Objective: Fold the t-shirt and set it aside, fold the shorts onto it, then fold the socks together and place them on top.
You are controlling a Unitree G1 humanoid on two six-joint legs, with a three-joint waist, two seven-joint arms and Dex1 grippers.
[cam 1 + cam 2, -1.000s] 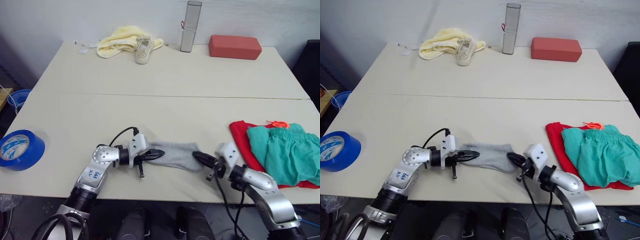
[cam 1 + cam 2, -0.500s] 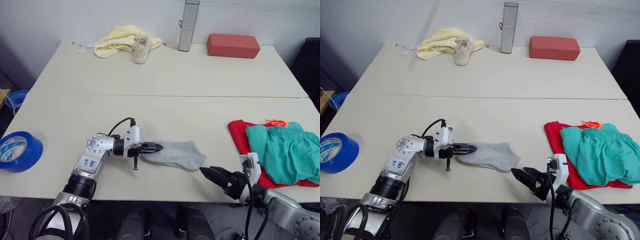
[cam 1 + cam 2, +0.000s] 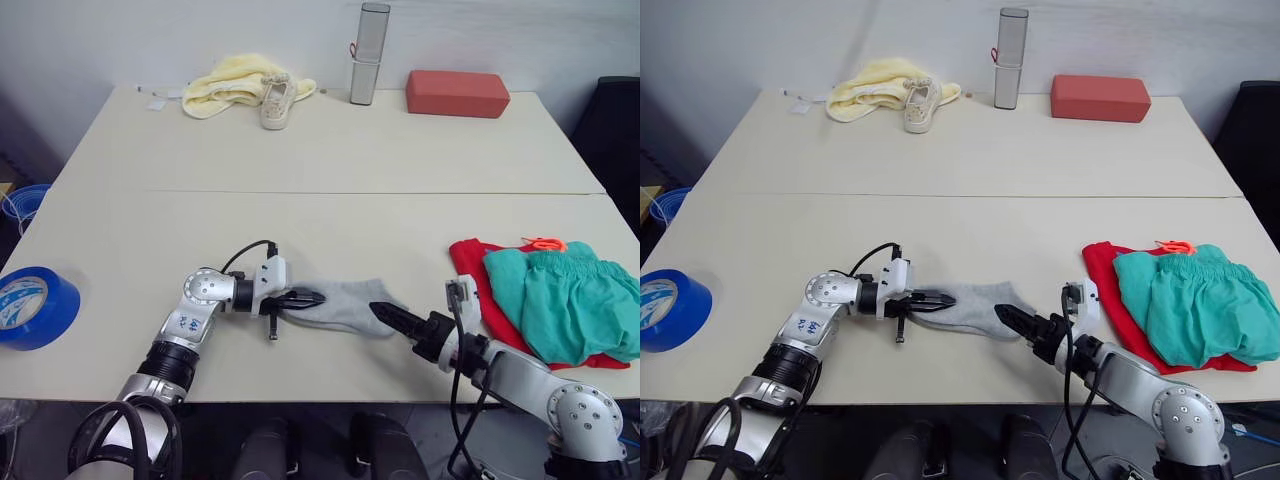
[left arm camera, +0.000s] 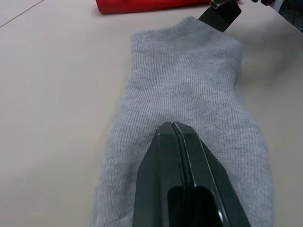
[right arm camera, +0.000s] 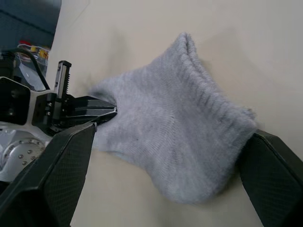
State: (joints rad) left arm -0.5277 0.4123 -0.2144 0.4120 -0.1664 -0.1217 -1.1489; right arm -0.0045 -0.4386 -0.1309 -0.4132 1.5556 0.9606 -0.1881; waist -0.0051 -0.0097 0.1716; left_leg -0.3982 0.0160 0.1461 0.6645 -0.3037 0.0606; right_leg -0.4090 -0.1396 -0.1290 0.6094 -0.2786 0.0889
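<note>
The socks (image 3: 345,305) lie flat near the front edge of the table (image 3: 330,160), between the two arms; they read as one grey knit shape, so whether one sock or both stacked cannot be told; ribbed cuff end toward the right, the other end toward the left. Soft, light, limp knit; judged to drape and bunch rather than hold shape, with enough surface grip not to slip from a firm pinch; nothing fragile. Left gripper (image 3: 312,297) has its two black fingers pressed together on the left end of the fabric, as the left wrist view shows (image 4: 176,137); the cloth appears pinched there. Right gripper (image 5: 175,156) is spread wide, one finger on either side of the cuff end, the cloth between them but not yet clamped; in the head views its tips sit just at the right end of the socks (image 3: 1008,318). Judgement: best hold is at the very ends, through all layers, so that the far end can be carried over without the middle sagging or a lower layer staying behind; a hold on the top layer alone would peel it off. Well to the right, the shorts (image 3: 565,305) rest on the t-shirt (image 3: 472,268), which sticks out beneath them; that stack is the place for the folded socks.
</note>
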